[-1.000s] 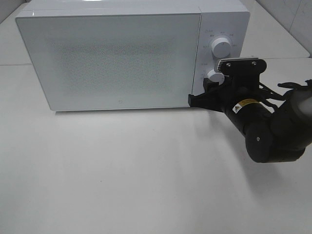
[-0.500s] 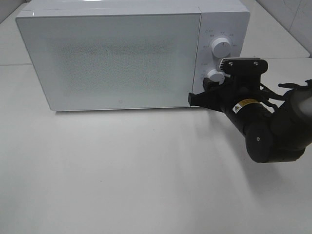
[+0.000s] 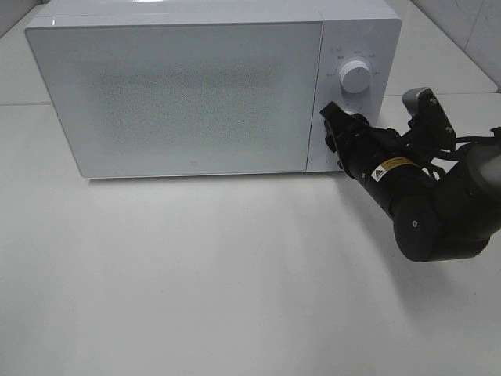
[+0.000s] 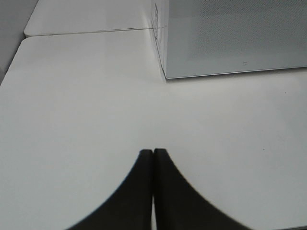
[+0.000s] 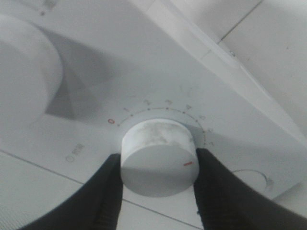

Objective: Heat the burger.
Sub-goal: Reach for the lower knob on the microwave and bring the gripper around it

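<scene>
On the right side of the microwave (image 3: 196,86), at its control panel (image 3: 354,102), we find the work well along. The door (image 3: 188,94) is closed flush, and the burger shows in none of the views. We judge that it lies inside behind the frosted door, though we cannot see it there.

The right gripper (image 3: 333,130) is clamped on the lower knob (image 5: 158,143), with one of its black fingers (image 5: 108,191) pressed against each side of the dial. In the right wrist view the knob's red mark sits well round from the red 0 on the scale, out past the printed numbers, so we take the timer as being set or already set. The upper knob (image 3: 356,77) stands free above the gripper. By our reading, what is left is to finish the turn if more time is wanted, let go of the dial and draw the arm clear while the oven runs.

The right arm (image 3: 438,211) comes in from the near right and slopes up and to the far left towards the panel. Its wrist is rolled so that the fingers sit one above the other across the dial.

The left gripper (image 4: 153,163) is out of the high view. In its own wrist view its fingers are closed together on nothing, above the bare table (image 4: 72,96), near the microwave's left end and pointing towards it.
</scene>
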